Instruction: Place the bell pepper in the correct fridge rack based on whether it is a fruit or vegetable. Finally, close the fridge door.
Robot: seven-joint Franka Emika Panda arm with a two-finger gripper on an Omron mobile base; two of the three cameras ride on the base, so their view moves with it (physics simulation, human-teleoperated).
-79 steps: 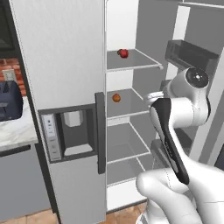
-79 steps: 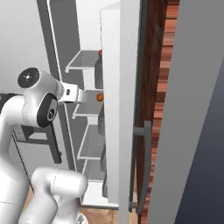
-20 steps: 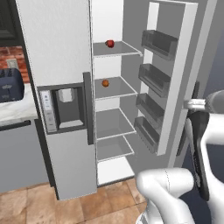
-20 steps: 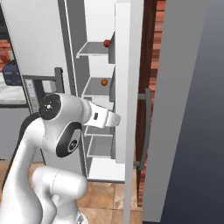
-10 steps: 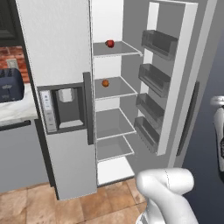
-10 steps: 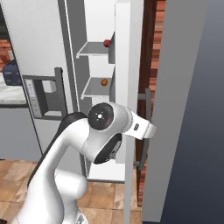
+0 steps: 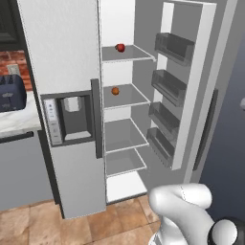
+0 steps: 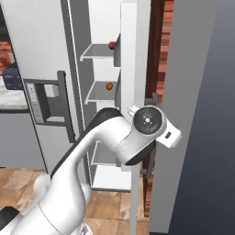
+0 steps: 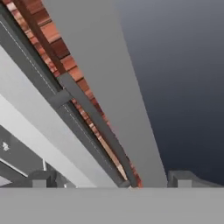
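White arm links fill the foreground of both base views. In the hand view the gripper [image 9: 111, 178] has its two dark finger tips [image 9: 43, 178] set wide apart, holding nothing, looking along the dark bar handle [image 9: 94, 118] on the outer face of the fridge door [image 7: 189, 95]. That door stands swung open, its dark bins [image 7: 167, 83] facing the compartment. Farther in, an orange fruit [image 7: 115, 91] sits on the second shelf. Above it, the red bell pepper [image 7: 120, 47] rests on the top fridge rack [image 7: 127, 54]. A dark toaster [image 7: 10, 92] stands on the worktop [image 7: 19, 119] at far left.
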